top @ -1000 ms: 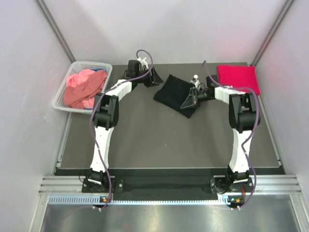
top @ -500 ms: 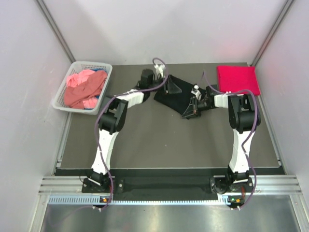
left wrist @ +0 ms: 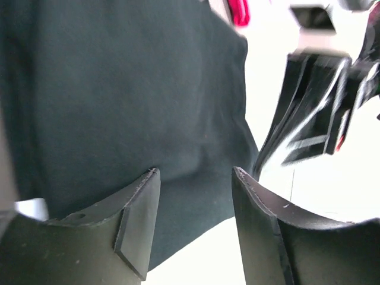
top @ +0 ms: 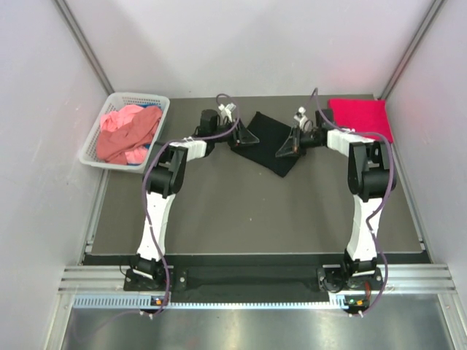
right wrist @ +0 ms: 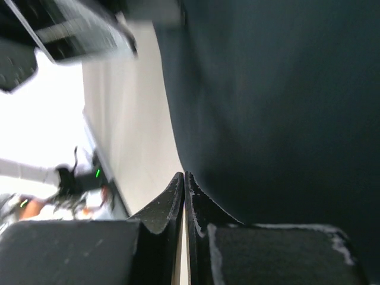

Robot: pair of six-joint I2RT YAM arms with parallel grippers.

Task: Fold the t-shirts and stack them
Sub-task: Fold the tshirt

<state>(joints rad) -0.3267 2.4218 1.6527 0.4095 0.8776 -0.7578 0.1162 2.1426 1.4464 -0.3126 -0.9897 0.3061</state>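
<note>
A folded black t-shirt [top: 271, 138] lies at the back middle of the table. My left gripper [top: 246, 138] is at its left edge, open; in the left wrist view the gripper [left wrist: 196, 178] has the black cloth [left wrist: 119, 89] showing between and beyond its fingers, not pinched. My right gripper [top: 283, 152] is at the shirt's right side, shut; the right wrist view shows its tips [right wrist: 184, 176] pressed together beside the black cloth [right wrist: 285, 89], nothing visible between them. A folded crimson t-shirt [top: 360, 119] lies at the back right. Salmon pink t-shirts [top: 126, 135] are heaped in the basket.
The white lattice basket [top: 92, 143] stands at the back left against the wall. Grey walls and metal posts close in the table on three sides. The two grippers face each other across the black shirt, close together.
My left gripper swung right over the black shirt, then drew back to its left edge. My right gripper dipped toward the shirt's near corner and came back up. The jaws kept their states.
</note>
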